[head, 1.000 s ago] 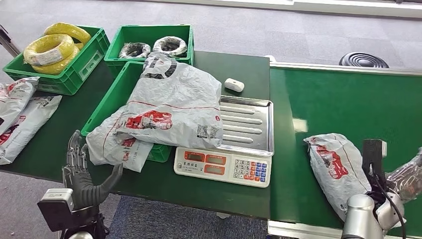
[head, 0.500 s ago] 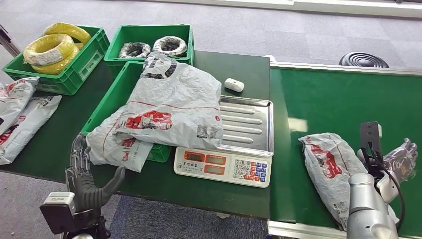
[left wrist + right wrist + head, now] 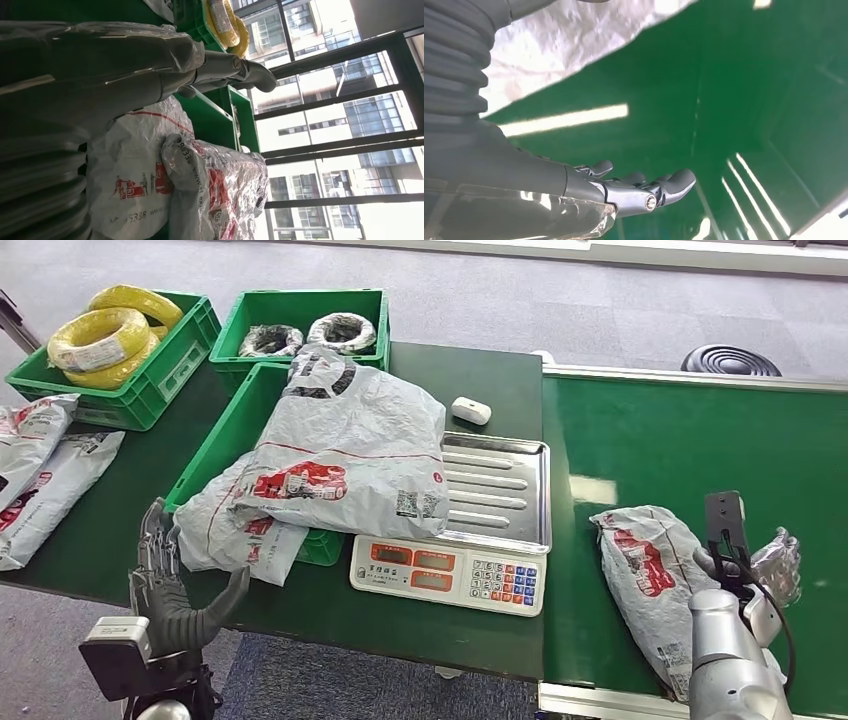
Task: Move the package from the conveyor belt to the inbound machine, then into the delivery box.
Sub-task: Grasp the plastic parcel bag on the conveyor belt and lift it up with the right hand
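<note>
Head view: you are seeing the package [image 3: 655, 585] lying on the belt [image 3: 690, 450], long axis running away from you, right hand [image 3: 775, 565] hovering just beside it, spread, holding nothing, nearer than the left.

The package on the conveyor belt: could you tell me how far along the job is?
Nothing looks done yet for this one: the package lies on the green conveyor belt, unheld. In hand: the right hand is beside it, fingers apart and empty; the left hand waits open at the table edge. Left: grasp it, set it on the scale tray, then put it in the green crate.
</note>
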Robot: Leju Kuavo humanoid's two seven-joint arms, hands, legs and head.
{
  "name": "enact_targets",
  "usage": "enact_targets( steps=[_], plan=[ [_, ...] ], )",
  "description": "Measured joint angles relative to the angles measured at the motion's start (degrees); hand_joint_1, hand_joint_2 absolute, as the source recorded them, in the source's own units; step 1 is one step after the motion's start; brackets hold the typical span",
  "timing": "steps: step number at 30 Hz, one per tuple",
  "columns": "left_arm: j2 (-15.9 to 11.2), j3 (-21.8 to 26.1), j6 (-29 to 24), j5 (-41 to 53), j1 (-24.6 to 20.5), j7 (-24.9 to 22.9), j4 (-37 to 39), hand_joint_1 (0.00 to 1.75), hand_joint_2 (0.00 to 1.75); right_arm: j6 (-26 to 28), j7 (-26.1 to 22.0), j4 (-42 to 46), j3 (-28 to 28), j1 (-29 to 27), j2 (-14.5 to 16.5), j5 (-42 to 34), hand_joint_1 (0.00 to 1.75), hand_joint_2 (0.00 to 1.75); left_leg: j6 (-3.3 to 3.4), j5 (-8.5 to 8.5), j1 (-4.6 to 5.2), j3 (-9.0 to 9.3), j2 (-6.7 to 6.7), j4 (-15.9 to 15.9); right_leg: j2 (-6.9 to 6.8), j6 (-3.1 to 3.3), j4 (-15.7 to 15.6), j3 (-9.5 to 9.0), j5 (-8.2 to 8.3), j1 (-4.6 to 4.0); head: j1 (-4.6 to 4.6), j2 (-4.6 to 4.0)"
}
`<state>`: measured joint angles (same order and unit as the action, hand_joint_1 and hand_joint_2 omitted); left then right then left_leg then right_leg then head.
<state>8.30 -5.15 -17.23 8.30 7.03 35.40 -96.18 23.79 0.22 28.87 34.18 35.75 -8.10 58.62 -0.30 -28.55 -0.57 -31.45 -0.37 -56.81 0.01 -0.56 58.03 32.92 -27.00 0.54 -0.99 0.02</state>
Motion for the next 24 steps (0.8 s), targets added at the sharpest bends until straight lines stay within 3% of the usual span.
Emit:
enact_targets(
  steps=[6,14,20,24],
  plan=[
    [0.36,0.20,0.11,1.08,0.76,-0.44,-0.71,0.00,1.75,-3.75,-0.67,8.70,-1.36,-6.71,6.19,-3.91,0.00,1.75,-0.01,0.00,-0.04,-0.06,-0.01,0.02,-0.01,0.02,0.00,0.06,-0.02,-0.04,-0.02,0.00],
    [0.57,0.34,0.32,2.05,1.54,-0.63,-1.37,0.00,1.75,-6.69,-0.91,19.00,-3.91,-12.40,11.20,-5.80,0.00,1.75,-0.01,0.00,-0.02,-0.04,0.00,0.03,0.00,0.01,0.00,0.02,-0.02,-0.03,0.01,0.00],
    [0.91,0.49,1.02,2.80,2.02,-0.92,-1.99,0.00,1.75,-9.69,-2.48,31.36,-10.98,-20.53,17.51,-7.37,0.00,1.75,-0.02,-0.01,-0.07,-0.07,0.03,0.04,0.01,0.04,0.00,0.10,-0.04,-0.08,-0.01,0.00],
    [0.97,0.08,1.30,2.94,1.18,-1.34,-1.80,0.00,1.75,-8.45,-1.89,32.15,-17.55,-22.81,19.82,-6.01,0.00,1.75,-0.04,-0.01,-0.09,-0.04,0.10,0.05,0.07,0.06,0.00,0.09,-0.05,-0.11,-0.01,0.00]
  ],
)
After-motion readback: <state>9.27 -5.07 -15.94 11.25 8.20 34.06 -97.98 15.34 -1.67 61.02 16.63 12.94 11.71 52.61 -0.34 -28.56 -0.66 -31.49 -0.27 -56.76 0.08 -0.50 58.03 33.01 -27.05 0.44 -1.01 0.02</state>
